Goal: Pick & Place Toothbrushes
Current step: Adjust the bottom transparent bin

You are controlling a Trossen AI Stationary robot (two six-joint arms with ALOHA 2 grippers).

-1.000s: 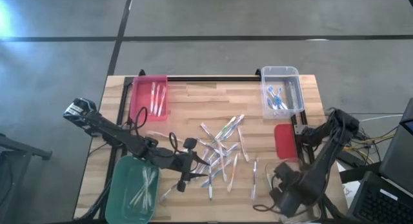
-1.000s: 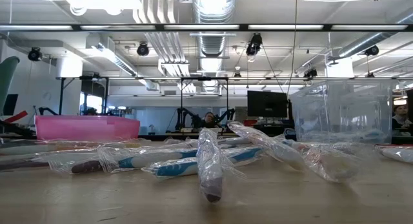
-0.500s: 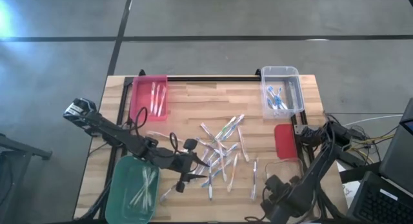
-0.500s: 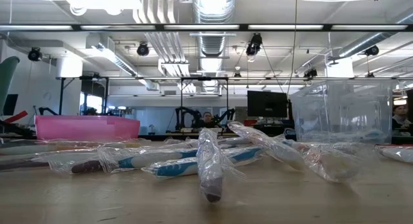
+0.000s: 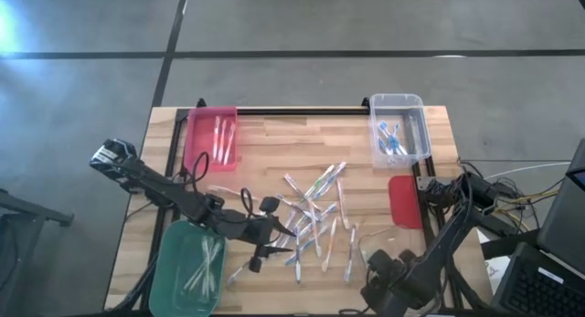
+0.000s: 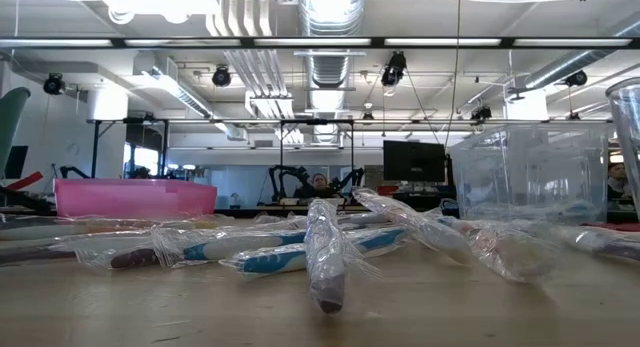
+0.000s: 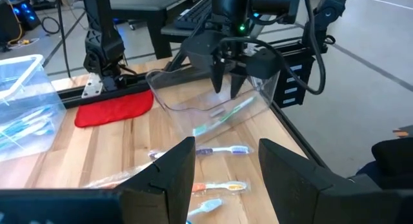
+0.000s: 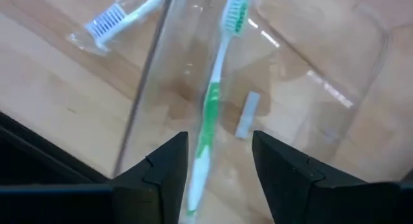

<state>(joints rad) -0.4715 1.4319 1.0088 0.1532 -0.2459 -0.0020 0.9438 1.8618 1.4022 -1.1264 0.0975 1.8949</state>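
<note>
Table (image 5: 274, 139) is strewn centrally with toothbrushes (image 5: 311, 216) awaiting sorting; clear bin (image 7: 213, 101) is entered by released right end effector (image 7: 226, 82), green toothbrush (image 8: 213, 101) evidently dropped; left end effector (image 5: 265, 235) idles unclenched nearby.

Table (image 5: 274, 143): butcher-block wood, pale planks, matt finish. Toothbrushes (image 5: 315, 216) beside table centre: smooth plastic, most in crinkly glossy clear wrap. Pink bin (image 5: 212, 139) at table's far left: opaque plastic. Green bin (image 5: 178, 262) at table's near left: translucent plastic, soft sheen. Clear bin (image 5: 398, 125) at table's far right: transparent glossy plastic. Red lid (image 5: 405, 200) near it: matt plastic. Rail (image 5: 302, 110) along table's far edge: black metal, matt.
</note>
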